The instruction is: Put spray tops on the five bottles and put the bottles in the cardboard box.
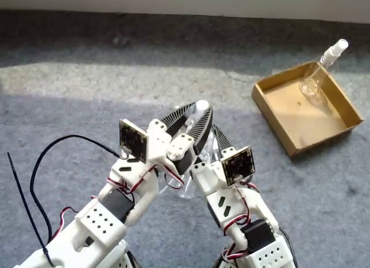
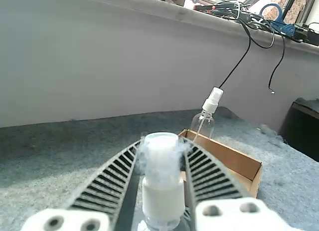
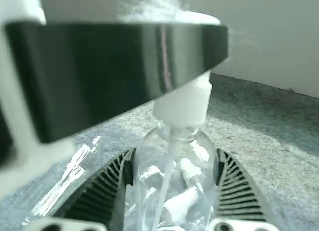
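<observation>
While one capped bottle (image 1: 315, 85) leans in the cardboard box (image 1: 289, 112), the left gripper (image 2: 163, 146) pinches a spray top (image 2: 161, 191), and the right wrist view adds the right gripper (image 3: 174, 158) clamping its clear bottle (image 3: 174, 191) mid-worktop.

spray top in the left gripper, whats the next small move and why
Likely a short press and twist of the spray top down onto the bottle. The left gripper is shut on the spray top. Its collar sits right at the bottle's neck with the tube inside, and the right gripper clamps the bottle below. Whether the top is fully seated cannot be told.
</observation>
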Robot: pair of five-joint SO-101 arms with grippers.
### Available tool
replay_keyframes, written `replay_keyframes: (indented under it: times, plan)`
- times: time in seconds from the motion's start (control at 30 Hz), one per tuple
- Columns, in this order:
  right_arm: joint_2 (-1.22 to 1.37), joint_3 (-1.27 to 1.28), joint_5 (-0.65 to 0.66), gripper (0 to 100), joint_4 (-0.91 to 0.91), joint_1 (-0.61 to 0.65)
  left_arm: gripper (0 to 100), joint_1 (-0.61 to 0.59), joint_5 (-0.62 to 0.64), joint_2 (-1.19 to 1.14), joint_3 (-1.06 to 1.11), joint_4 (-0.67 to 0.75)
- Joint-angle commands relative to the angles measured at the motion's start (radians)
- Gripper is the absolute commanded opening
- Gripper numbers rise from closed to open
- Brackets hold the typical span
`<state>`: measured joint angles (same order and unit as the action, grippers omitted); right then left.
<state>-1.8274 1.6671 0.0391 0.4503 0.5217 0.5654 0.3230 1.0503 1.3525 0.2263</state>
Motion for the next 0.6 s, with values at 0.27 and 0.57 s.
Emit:
replay_keyframes:
  times: [0.27,0.57]
  plan:
    - [-0.013,0.025,-0.005,14.3,0.004,-0.016,1,0.082,-0.089,0.119,0.088,0.009]
    - [-0.013,0.027,-0.005,14.3,0.005,-0.016,2,0.113,-0.236,0.125,0.067,-0.061]
